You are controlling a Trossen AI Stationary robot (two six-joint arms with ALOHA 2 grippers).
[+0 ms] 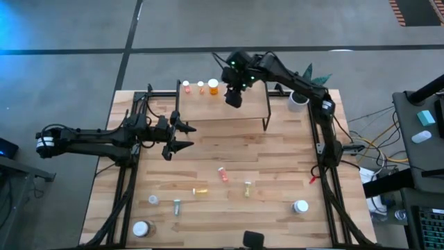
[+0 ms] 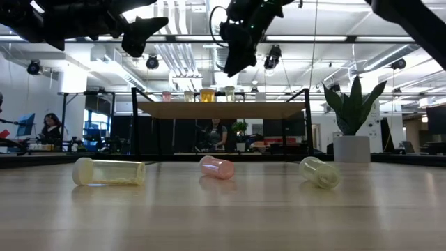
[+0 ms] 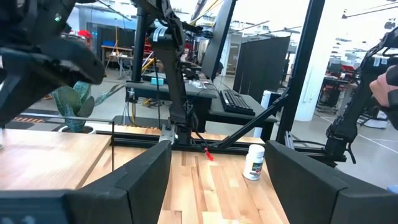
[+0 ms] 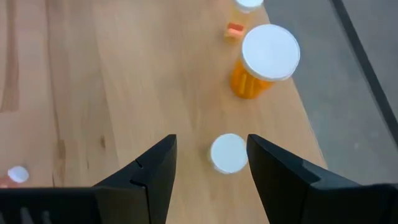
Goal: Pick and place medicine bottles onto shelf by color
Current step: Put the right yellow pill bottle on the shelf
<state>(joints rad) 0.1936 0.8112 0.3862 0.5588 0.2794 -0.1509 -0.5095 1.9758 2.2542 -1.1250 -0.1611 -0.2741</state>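
Observation:
The shelf [image 1: 229, 111] stands at the table's far side. Along its far edge stand three white-capped bottles, among them an orange one [image 1: 213, 87] [image 4: 266, 61]. My right gripper [image 1: 233, 98] [image 4: 211, 142] hovers open above the shelf, fingers pointing down. A small white-capped vial [image 4: 228, 153] stands upright on the board below the gap between them, and the low view shows the gripper [image 2: 233, 63] well above it. My left gripper [image 1: 189, 136] waits open over the table's left half. Several more bottles lie or stand on the table's near half, among them a red one [image 1: 223, 173] and a yellow one [image 1: 200, 189].
A white pot with a green plant [image 1: 299, 98] stands just right of the shelf. A white bottle [image 1: 300, 206] [image 3: 254, 162] stands near the table's right edge and a larger white one [image 1: 141, 228] at the near left corner. Bare wood lies between shelf and bottles.

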